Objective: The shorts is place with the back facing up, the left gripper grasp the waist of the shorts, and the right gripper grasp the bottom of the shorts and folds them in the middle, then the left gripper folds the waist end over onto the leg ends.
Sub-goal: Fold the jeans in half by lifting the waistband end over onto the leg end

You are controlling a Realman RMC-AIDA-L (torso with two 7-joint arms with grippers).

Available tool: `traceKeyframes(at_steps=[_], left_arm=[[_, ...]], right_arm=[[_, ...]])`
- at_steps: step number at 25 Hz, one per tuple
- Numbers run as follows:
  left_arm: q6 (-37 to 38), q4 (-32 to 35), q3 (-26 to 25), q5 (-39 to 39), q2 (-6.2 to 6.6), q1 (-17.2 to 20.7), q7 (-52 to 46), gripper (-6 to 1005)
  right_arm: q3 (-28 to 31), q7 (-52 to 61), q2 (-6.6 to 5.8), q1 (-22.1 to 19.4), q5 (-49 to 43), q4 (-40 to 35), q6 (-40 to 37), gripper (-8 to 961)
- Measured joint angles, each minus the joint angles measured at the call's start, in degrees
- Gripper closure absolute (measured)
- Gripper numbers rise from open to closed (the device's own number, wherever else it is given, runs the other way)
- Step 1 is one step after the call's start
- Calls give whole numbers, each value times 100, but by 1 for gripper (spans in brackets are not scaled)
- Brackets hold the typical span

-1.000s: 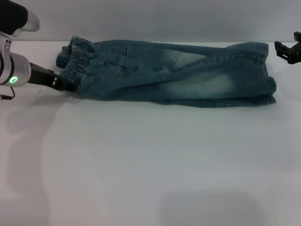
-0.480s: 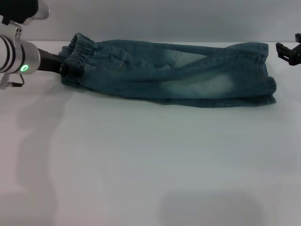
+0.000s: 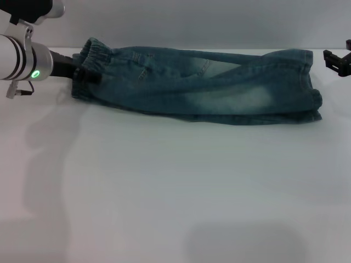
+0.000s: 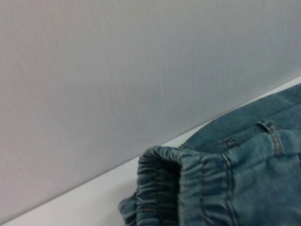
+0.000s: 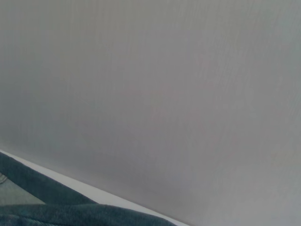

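Shorts (image 3: 203, 87): blue-green faded denim, already folded lengthwise along the middle into one long strip. They lie across the far part of the white worktop (image 3: 175, 186), running left to right. Gathered elastic waistband (image 3: 90, 57) at the far-left end; leg ends (image 3: 313, 87) at the right end, stacked one on the other. A pale faded patch shows on the upper layer, right of centre.

Left pincer (image 3: 78, 74): black, at the waistband end, reaching in from the left on a silver-white arm with black bands and a green light. It is clenched on the waist of the shorts, with the waistband raised slightly off the worktop at that end while the rest of the strip lies flat. Left wrist view: ruffled waistband (image 4: 188, 188) bunched close to the camera, seams and a belt loop visible on the denim beyond, plain grey wall (image 4: 117, 70) behind.

Right pincer (image 3: 338, 59): black, at the far-right edge of the head view, just beyond the leg ends and clear of the fabric, holding nothing. Its fingers are partly open. Right wrist view: only a dark denim edge (image 5: 70, 214) near the camera, against the wall.
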Motion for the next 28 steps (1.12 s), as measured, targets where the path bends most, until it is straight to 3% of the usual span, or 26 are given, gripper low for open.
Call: traceKeyframes(at_steps=[28], left_arm=[[-693, -680, 1, -9, -12, -148, -70, 276]], right_arm=[[-18, -17, 17, -4, 152, 20, -148, 400]])
